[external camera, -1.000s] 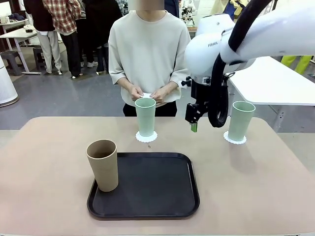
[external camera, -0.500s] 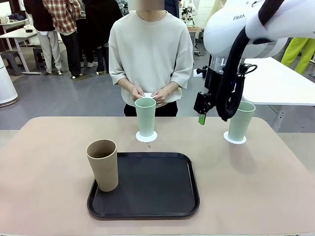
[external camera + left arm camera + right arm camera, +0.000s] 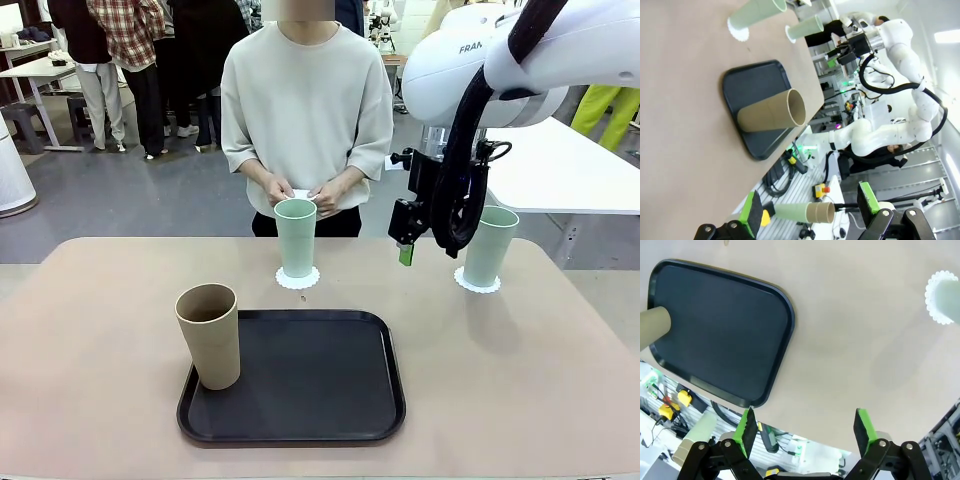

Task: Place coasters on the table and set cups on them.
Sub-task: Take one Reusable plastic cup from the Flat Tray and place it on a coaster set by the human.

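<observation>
On the beige table, one mint green cup stands on a lacy white coaster at the far middle. A second mint cup stands on its coaster at the far right. The tan cup stands upright on the left edge of the black tray. My right gripper hangs open above the table between the two mint cups, holding nothing; its wrist view shows the open gripper with the tray off to the left. My left gripper is open and empty, off to the side of the tan cup.
A person stands at the far edge, both hands just behind the middle cup, holding something small and white. A white-topped table stands behind on the right. Bare tabletop lies at the left and front right.
My right arm has swung up and back toward the right, and its gripper has shifted slightly right. The cups, the tray and the person's hands have not moved.
</observation>
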You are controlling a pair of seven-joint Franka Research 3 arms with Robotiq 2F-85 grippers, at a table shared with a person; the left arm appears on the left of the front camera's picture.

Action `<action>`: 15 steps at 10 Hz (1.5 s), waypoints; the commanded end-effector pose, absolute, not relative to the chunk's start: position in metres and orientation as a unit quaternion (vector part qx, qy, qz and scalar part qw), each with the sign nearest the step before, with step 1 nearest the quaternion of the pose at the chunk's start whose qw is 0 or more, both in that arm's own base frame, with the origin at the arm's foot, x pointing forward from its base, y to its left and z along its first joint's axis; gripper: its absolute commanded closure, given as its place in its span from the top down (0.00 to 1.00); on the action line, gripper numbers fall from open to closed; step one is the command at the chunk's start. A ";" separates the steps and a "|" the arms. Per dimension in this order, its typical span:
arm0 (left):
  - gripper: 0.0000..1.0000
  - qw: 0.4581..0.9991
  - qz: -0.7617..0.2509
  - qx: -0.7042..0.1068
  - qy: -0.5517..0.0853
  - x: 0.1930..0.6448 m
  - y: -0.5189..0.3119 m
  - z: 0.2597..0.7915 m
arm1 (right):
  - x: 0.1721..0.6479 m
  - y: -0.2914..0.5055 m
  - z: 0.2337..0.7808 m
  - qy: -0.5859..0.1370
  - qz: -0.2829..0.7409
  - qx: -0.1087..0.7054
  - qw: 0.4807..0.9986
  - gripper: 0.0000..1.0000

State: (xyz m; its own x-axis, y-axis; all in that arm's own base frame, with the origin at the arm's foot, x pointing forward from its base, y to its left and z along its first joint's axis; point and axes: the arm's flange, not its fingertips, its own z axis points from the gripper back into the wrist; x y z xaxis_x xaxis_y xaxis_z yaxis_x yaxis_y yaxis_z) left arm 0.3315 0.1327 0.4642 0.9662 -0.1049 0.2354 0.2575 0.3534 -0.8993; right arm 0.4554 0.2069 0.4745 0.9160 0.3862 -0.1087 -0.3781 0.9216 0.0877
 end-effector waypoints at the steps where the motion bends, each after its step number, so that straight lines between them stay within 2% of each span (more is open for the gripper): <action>1: 1.00 0.816 -0.113 -0.562 -0.072 0.330 0.134 0.466 | 0.457 0.205 0.478 0.065 0.196 0.027 0.978 1.00; 4: 1.00 0.816 -0.113 -0.562 -0.072 0.330 0.134 0.466 | 0.456 0.207 0.476 0.061 0.195 0.033 0.978 1.00; 5: 1.00 0.816 -0.113 -0.562 -0.072 0.330 0.134 0.466 | 0.428 0.184 0.502 0.092 0.173 0.169 0.966 1.00; 6: 1.00 0.816 -0.113 -0.562 -0.072 0.330 0.134 0.466 | 0.399 0.149 0.536 0.093 0.165 0.325 0.927 1.00; 7: 1.00 0.816 -0.113 -0.562 -0.072 0.330 0.134 0.466 | 0.379 0.101 0.562 0.102 0.157 0.464 0.866 1.00; 8: 1.00 0.816 -0.113 -0.562 -0.072 0.330 0.134 0.466 | 0.372 0.053 0.573 0.098 0.123 0.534 0.831 1.00; 9: 1.00 0.816 -0.113 -0.562 -0.072 0.330 0.134 0.466 | 0.373 0.008 0.569 0.123 0.087 0.580 0.801 1.00; 11: 1.00 0.816 -0.113 -0.562 -0.072 0.330 0.134 0.466 | 0.373 -0.068 0.536 0.115 -0.001 0.651 0.751 1.00; 13: 1.00 0.816 -0.113 -0.562 -0.072 0.330 0.134 0.466 | 0.380 -0.100 0.491 0.107 -0.079 0.666 0.734 1.00; 15: 1.00 0.816 -0.113 -0.562 -0.072 0.330 0.134 0.466 | 0.387 -0.107 0.465 0.089 -0.116 0.651 0.745 1.00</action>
State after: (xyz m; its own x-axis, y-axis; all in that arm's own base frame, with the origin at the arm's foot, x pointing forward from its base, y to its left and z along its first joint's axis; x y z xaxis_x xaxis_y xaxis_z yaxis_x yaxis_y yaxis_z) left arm 0.3316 0.1327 0.4645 0.9661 -0.1053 0.2358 0.2580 0.3537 -0.8991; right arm 0.3833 -0.1317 0.4515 0.9572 -0.0016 -0.2896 0.2873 0.1305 0.9489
